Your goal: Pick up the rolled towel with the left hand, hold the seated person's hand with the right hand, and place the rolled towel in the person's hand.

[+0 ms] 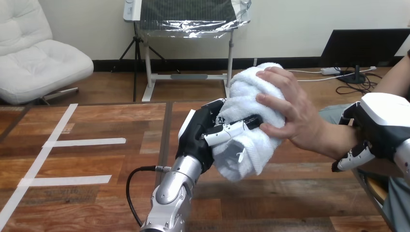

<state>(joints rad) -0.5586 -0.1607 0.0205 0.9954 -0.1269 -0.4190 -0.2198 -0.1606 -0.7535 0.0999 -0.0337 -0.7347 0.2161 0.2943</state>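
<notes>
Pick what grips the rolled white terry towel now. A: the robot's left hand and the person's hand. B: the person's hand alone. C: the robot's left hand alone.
A: the left hand curls its fingers round the rolled white towel while the person's hand clasps its upper side.

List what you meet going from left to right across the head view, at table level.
White tape strips → left robot hand → rolled towel → person's hand → right robot hand.

Right hand (pixel 382 126) partly beyond right edge
</notes>
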